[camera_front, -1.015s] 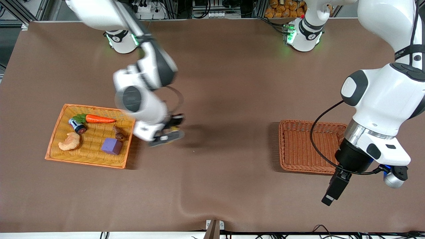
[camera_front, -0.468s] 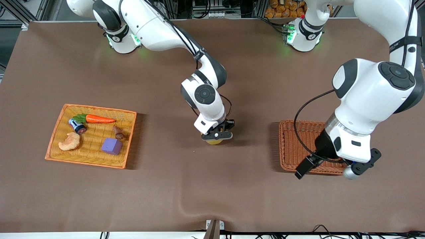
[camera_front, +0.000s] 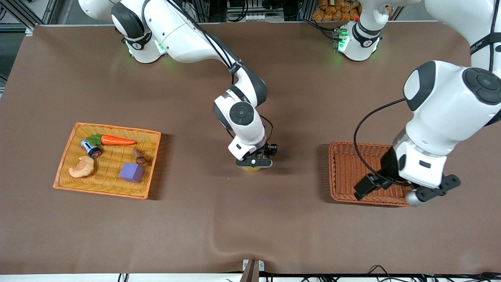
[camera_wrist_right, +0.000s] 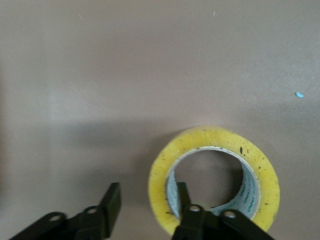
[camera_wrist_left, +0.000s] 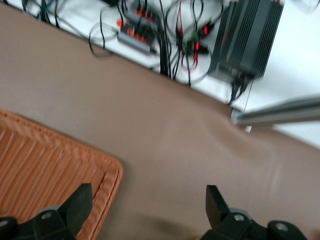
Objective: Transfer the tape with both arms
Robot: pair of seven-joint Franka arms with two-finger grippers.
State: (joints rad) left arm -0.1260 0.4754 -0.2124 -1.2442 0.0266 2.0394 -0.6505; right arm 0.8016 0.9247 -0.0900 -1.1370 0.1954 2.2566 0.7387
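Your right gripper (camera_wrist_right: 145,210) is sitting low at the middle of the table (camera_front: 274,219). Its fingers are parted, one inside the tape (camera_wrist_right: 215,180) and one outside, touching nothing. Your left gripper (camera_wrist_left: 145,207) is hanging wide open over the brown basket (camera_wrist_left: 45,155) edge.

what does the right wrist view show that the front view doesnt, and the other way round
Only the right wrist view: the yellow ring-shaped tape roll lying flat, its hollow grey-white core visible, one finger of the right gripper inside the core and the other outside, apart from the wall.

Only the front view: the left gripper open over the dark wicker tray, and the yellow wicker tray holding a toy carrot, purple cube and pastry toy.

Both: the brown table cover, the tape and right gripper; the front view shows only a yellow sliver.
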